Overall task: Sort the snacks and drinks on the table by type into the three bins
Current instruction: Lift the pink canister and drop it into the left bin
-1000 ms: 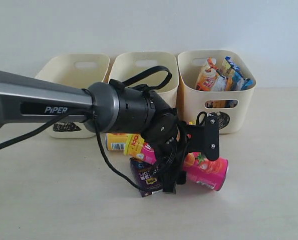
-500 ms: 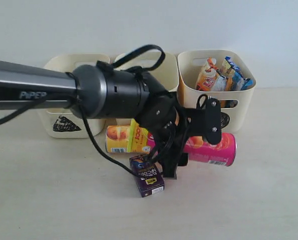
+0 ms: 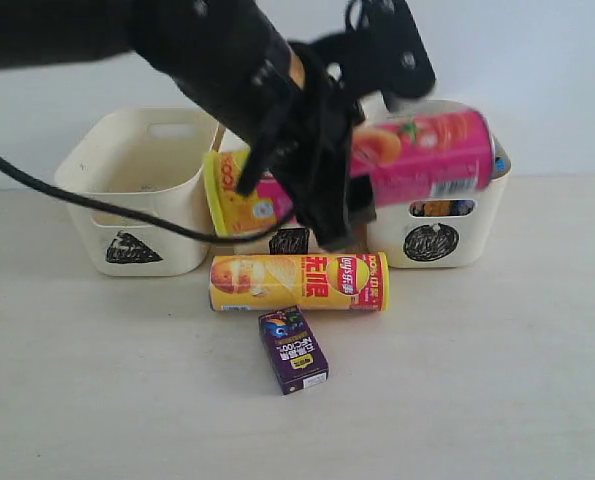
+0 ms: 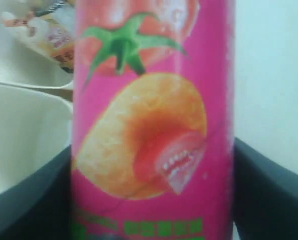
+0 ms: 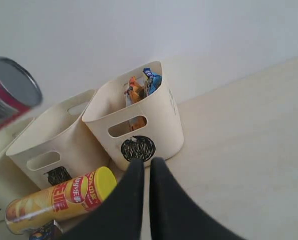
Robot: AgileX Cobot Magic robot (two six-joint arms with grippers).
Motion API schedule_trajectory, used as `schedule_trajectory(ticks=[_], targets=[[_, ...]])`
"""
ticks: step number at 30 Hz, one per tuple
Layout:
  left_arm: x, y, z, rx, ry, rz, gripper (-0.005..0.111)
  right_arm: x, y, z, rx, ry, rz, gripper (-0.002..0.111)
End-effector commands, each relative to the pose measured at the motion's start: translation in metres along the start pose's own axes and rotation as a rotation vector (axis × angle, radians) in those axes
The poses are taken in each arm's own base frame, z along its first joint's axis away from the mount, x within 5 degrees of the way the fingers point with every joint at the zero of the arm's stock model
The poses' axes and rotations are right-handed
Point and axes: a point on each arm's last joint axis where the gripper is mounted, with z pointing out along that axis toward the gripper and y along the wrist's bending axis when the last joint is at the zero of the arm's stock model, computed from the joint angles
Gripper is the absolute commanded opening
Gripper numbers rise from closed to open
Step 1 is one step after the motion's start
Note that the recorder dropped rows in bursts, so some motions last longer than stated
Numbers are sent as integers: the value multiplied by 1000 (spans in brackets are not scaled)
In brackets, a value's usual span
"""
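The pink crisp tube (image 3: 427, 160), printed with a tomato and a crisp and capped with a yellow lid, lies sideways in mid-air by the circle-marked bin (image 3: 447, 215). The left gripper (image 3: 357, 140) pinches it. The right gripper (image 5: 146, 162) is pressed together above the counter (image 5: 249, 150).

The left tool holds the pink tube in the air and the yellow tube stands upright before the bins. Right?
No: the yellow tube lies on its side, as the exterior view shows. The left tool does hold the pink tube up.
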Motion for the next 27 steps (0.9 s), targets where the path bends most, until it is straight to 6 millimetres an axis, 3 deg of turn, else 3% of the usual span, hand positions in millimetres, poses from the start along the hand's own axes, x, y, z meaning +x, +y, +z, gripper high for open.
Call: schedule_trajectory(ticks=[1,6,10,13,19,27], targets=[[15,36,-58,-112,-61,-250,4,2,-1,0,-1,6,-14,0],[54,86,-101,-286,-114,-554,4,2,0,0,-1,8,-14,0],[86,122,-113,-416,-206,-865,4,2,0,0,-1,8,-14,0],[112,145,-111,-467,-268,-1024,4,2,0,0,-1,8,-14,0],[154,169,-80,-446,-291,-1262,4,2,0,0,-2,10,-14,0],[180,176,-16,-436,-227,-1263,4,2,0,0,-2,12,-17,0]])
